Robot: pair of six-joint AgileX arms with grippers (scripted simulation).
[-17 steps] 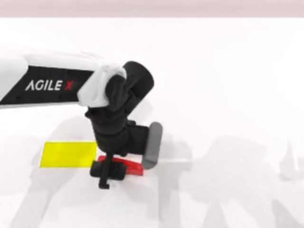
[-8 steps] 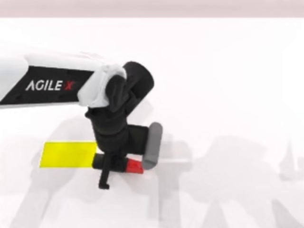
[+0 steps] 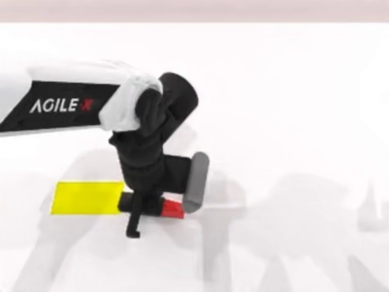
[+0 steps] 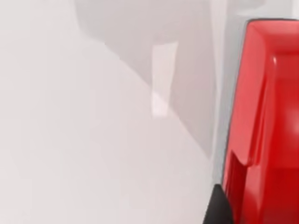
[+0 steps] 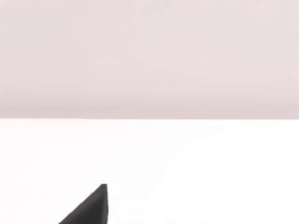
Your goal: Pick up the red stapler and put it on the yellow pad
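Left gripper (image 3: pixel 141 210) sits low over the red stapler (image 3: pixel 172 210), fingers pinching its left part; only the stapler's right end shows past the black wrist. Stapler lies toward the table's (image 3: pixel 292 91) front edge, left of centre, its hidden end at the yellow pad's (image 3: pixel 85 198) right edge. Left wrist view: stapler body close up, table beneath. Right arm out of the top view; its fingers' state cannot be told.
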